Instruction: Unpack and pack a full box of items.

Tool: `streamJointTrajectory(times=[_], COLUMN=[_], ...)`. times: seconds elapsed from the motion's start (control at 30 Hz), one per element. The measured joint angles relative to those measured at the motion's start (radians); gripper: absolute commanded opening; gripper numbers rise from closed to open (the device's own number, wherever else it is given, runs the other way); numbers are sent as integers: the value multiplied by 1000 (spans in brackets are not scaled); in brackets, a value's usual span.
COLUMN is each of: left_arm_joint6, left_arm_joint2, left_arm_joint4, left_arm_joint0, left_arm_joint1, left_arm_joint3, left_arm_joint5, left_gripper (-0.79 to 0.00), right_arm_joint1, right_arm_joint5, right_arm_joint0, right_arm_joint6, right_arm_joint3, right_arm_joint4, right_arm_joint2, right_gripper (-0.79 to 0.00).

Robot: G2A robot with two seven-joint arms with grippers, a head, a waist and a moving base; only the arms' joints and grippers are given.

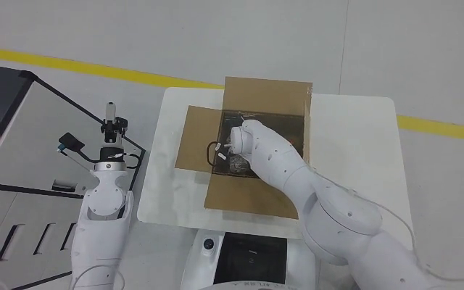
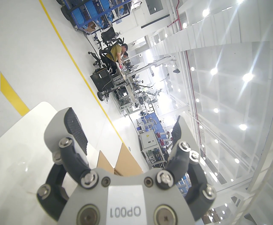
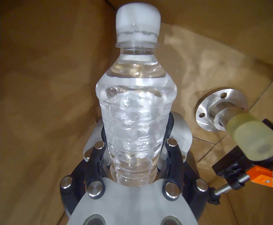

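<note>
- The clear water bottle (image 3: pixel 136 119), white-capped, is down inside the open cardboard box (image 1: pixel 196 138), cap towards a brown inner wall.
- The right gripper (image 3: pixel 136 130) has its jaws closed on the bottle's lower body; the right arm dips into the box from the robot's side.
- Beside the bottle in the box lie a metal flanged part (image 3: pixel 219 110) and a black clamp with an orange piece (image 3: pixel 245 170).
- The box, flaps spread flat, sits mid-table on a white table (image 1: pixel 355 159) with rounded corners.
- The left gripper (image 2: pixel 125 123) hangs off the table's left edge, jaws wide, nothing between them.
- Around it is pale grey floor crossed by a yellow line (image 1: pixel 72 65), with workbenches (image 2: pixel 125 89), blue racks (image 2: pixel 91 10) and bright ceiling lights (image 2: pixel 247 77) farther off.
</note>
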Motion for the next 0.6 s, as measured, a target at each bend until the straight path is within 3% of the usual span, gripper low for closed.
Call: streamJointTrajectory(times=[0.6], left_arm_joint6=[0], left_arm_joint2=[0], left_arm_joint4=[0], left_arm_joint0=[0], left_arm_joint1=[0], left_arm_joint3=[0], left_arm_joint5=[0], left_gripper=[0], right_arm_joint1=[55], right_arm_joint5=[30], right_arm_joint0=[-8], right_arm_joint6=[26], right_arm_joint3=[-101], right_arm_joint4=[-42], right_arm_joint2=[72], right_gripper=[-785])
